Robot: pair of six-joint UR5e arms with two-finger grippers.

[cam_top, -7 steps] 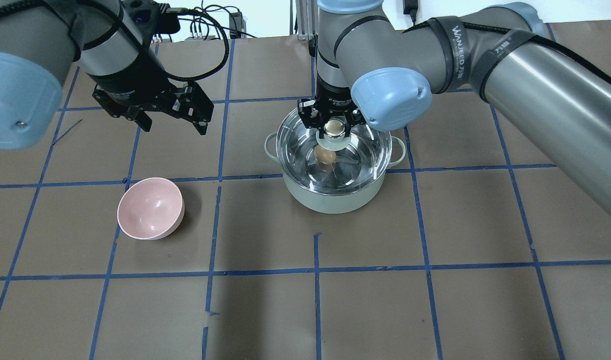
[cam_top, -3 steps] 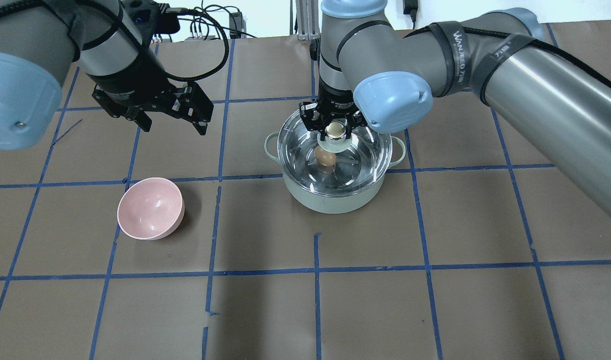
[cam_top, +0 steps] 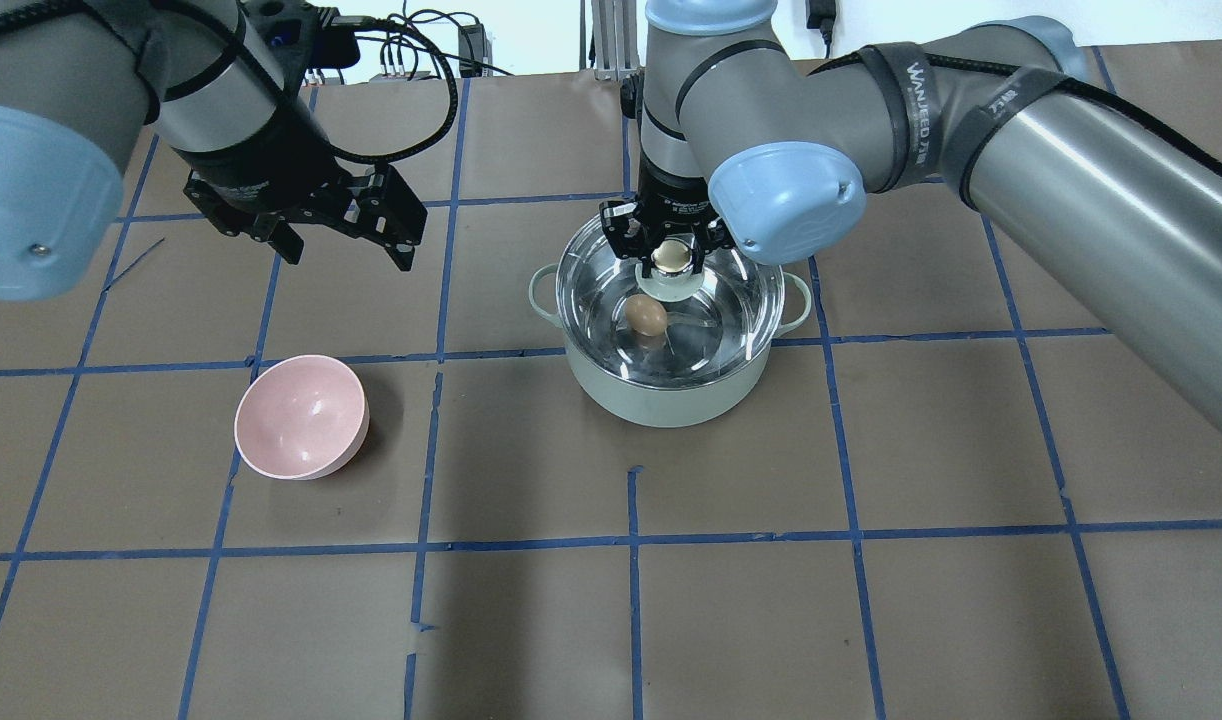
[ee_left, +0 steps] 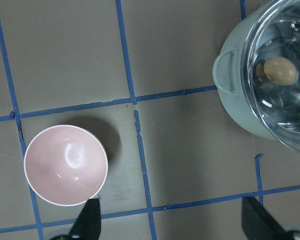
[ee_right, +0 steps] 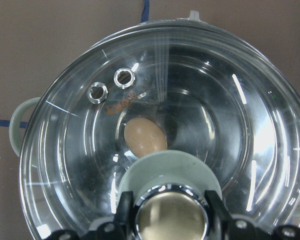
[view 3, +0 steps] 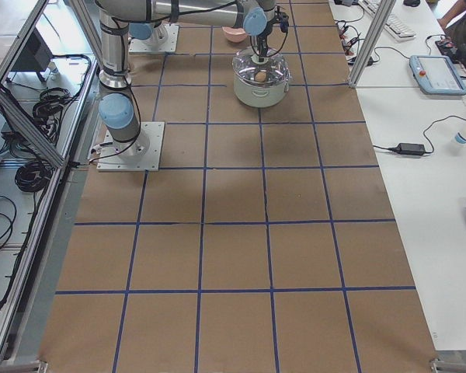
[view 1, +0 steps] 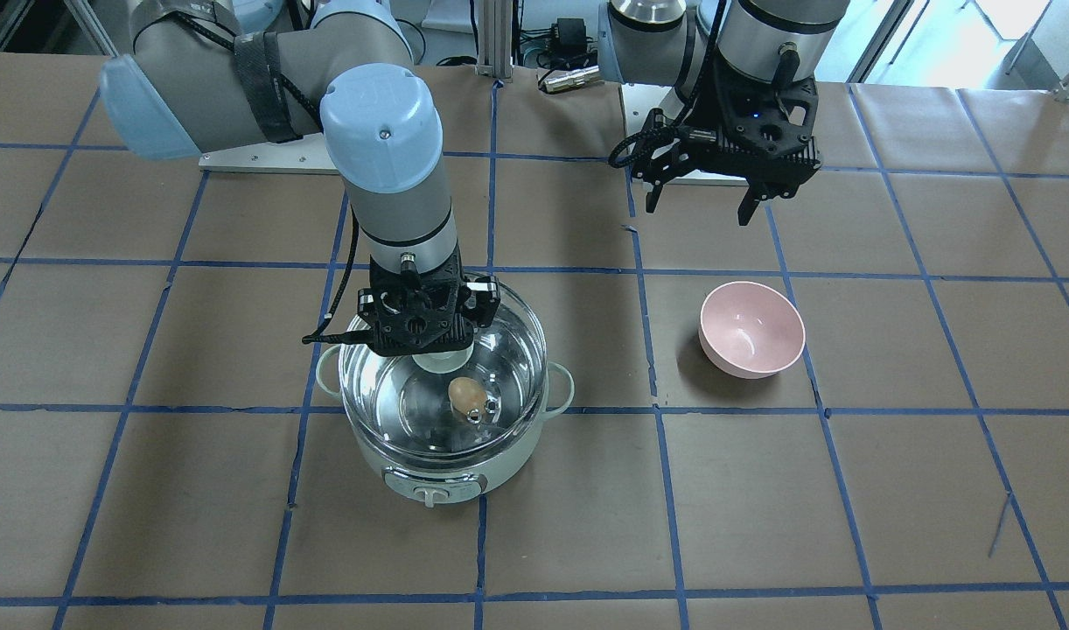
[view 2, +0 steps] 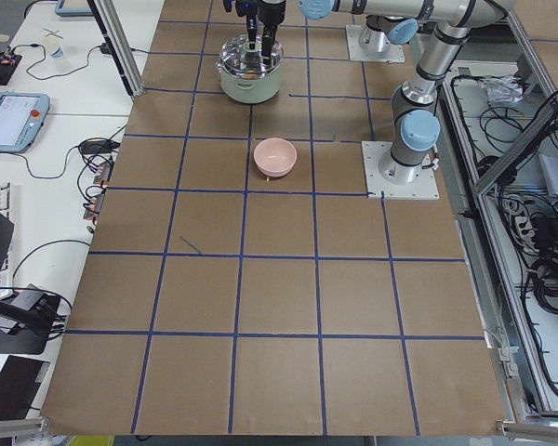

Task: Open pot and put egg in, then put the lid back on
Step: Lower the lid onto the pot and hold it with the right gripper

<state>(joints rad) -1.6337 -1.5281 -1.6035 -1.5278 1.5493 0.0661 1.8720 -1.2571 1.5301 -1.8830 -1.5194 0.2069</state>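
Note:
The mint-green pot [cam_top: 661, 400] stands mid-table, its control knob toward the front-facing camera [view 1: 431, 495]. The brown egg [cam_top: 647, 316] lies inside on the steel bottom and shows through the glass in the right wrist view [ee_right: 145, 137]. The glass lid [cam_top: 736, 300] sits level on the pot's rim. My right gripper [cam_top: 672, 258] is shut on the lid's cream-gold knob [ee_right: 171, 217], with a finger on each side. My left gripper [cam_top: 349, 255] is open and empty, raised above the table to the left of the pot.
A pink bowl [cam_top: 301, 415] stands upright on the table left of the pot and below my left gripper; it also shows in the left wrist view [ee_left: 66, 165]. Blue tape lines grid the brown table. Cables and mounts lie along the far edge.
My right gripper has lowered the lid slightly onto the pot's rim. The left arm, the bowl and the egg have not moved.

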